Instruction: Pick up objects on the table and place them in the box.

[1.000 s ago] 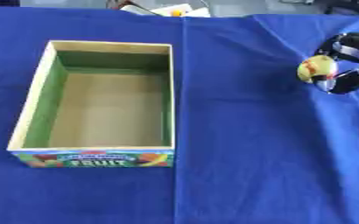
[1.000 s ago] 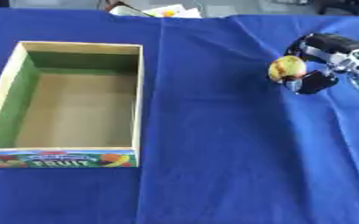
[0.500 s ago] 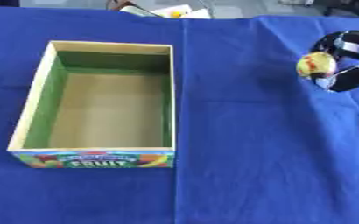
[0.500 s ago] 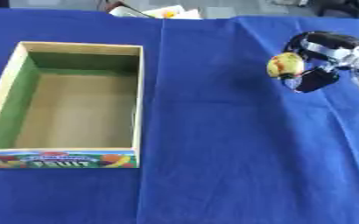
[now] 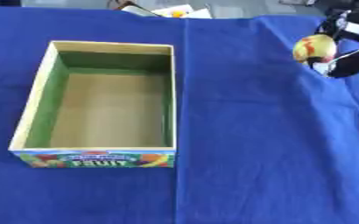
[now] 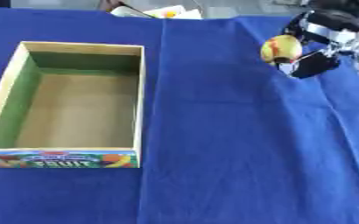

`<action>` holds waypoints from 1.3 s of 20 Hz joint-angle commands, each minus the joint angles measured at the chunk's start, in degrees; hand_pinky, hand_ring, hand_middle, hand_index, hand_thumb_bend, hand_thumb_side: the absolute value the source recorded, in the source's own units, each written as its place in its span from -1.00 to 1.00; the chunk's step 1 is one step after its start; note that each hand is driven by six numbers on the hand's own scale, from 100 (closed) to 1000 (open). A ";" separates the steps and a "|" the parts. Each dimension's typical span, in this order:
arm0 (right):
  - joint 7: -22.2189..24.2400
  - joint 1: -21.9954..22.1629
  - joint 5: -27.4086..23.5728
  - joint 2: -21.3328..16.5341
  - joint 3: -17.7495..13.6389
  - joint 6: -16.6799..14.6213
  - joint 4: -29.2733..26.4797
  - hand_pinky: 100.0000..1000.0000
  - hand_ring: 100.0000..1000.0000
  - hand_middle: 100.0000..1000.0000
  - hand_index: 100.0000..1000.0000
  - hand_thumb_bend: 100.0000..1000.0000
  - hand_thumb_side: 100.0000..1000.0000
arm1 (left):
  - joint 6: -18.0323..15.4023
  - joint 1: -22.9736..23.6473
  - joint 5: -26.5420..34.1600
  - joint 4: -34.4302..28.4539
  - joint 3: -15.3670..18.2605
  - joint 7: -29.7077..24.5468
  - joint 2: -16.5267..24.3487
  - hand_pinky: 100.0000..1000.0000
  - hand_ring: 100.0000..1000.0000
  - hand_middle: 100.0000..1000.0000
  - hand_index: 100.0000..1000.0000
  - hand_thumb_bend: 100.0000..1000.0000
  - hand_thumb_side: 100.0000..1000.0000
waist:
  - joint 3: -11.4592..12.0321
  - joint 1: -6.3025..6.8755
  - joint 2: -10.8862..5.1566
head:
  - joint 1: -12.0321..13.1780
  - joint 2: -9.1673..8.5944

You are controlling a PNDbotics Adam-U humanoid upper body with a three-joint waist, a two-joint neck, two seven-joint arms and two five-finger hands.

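**Right hand holds the fruit at the far right, box sits open on the left**

Your right hand (image 6: 314,48) comes in from the upper right of the view and has its fingers curled round a small round fruit (image 6: 281,48), yellow with a red streak (it reads as an apple or a peach, though you cannot tell which). The fruit sits at the left side of the hand, facing the box, with dark fingers showing above and below it. The hand and fruit hang clear of the cloth underneath.

The box (image 5: 35,107) lies well apart from the hand, over on the left half of the table. It is a wooden tray with pale rims, green inner walls and a plain brown floor, and its near wall carries a bright printed panel with fruit pictures and the word FRUIT. It stands square and upright, open side up.

The box rests on a blue cloth (image 5: 244,148) that covers the table, with a long crease running from the far edge towards you, just right of the box. At the far edge, beyond the cloth, a few pale and orange items (image 5: 173,11) show, too small to make out.

Your left hand shows in neither view.
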 commanded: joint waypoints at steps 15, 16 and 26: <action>5.55 -18.73 3.45 10.80 5.67 -2.57 -3.55 0.31 0.22 -0.12 -0.02 -1.00 -0.76 | 0.17 -0.31 1.06 -0.98 -0.24 -0.55 1.56 0.26 0.78 0.79 0.88 -1.00 1.00 | 1.16 -0.47 -2.99 | -1.23 0.60; 5.85 -19.97 3.97 12.46 6.11 -2.73 -3.00 0.31 0.21 -0.13 -0.02 -1.00 -0.76 | 0.13 -0.37 1.15 -0.98 -0.27 -0.57 1.57 0.26 0.78 0.79 0.88 -1.00 1.00 | 1.29 -0.47 -3.09 | -1.47 0.67; 6.49 -27.27 14.17 28.04 10.15 -4.53 2.08 0.30 0.19 -0.16 -0.05 -1.00 -0.76 | -0.27 -0.99 1.80 -0.98 -0.59 -0.93 1.41 0.27 0.78 0.79 0.88 -1.00 1.00 | 2.46 -0.34 -3.32 | -3.20 1.47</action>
